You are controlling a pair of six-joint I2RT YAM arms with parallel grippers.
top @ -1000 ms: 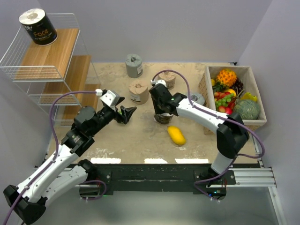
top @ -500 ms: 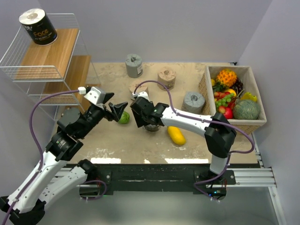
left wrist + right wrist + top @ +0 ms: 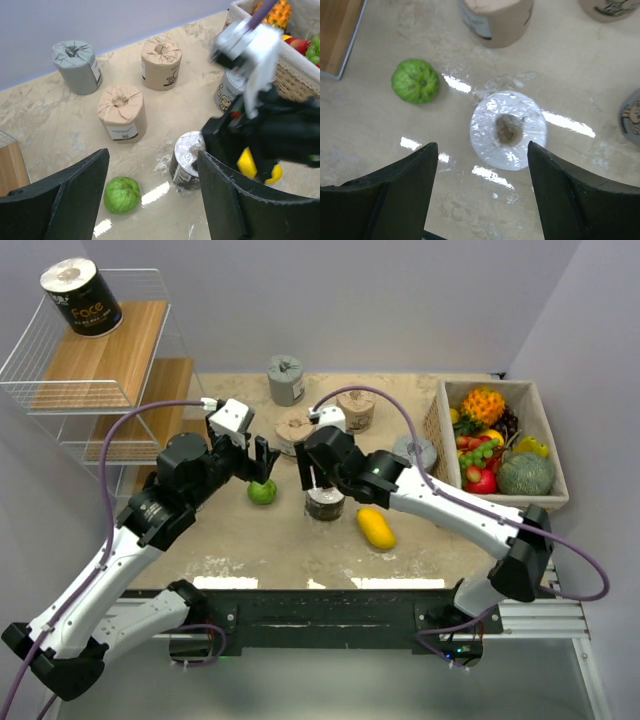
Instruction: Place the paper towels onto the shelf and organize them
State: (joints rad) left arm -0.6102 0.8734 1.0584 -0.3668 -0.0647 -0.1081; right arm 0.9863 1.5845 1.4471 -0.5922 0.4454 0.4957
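Paper towels mostly stand on the bench [image 3: 230, 540]. Only one black-wrapped roll [image 3: 80, 297] sits on the shelf [image 3: 110, 360], on its top board at the upper left of the overhead view. Another black roll with a shiny white top [image 3: 508, 129] stands upright mid-frame, directly under the right gripper [image 3: 480, 150]. That gripper's jaws are parted above the roll without touching it, and they hold nothing. The left gripper [image 3: 150, 160] hangs just to the left, also spread wide and empty, close by a green fruit [image 3: 121, 194]. To my eye the danger is crowding. Both wrists sit close around one roll, so a reach by either could clip the other arm, topple the roll, or knock the fruit into it.
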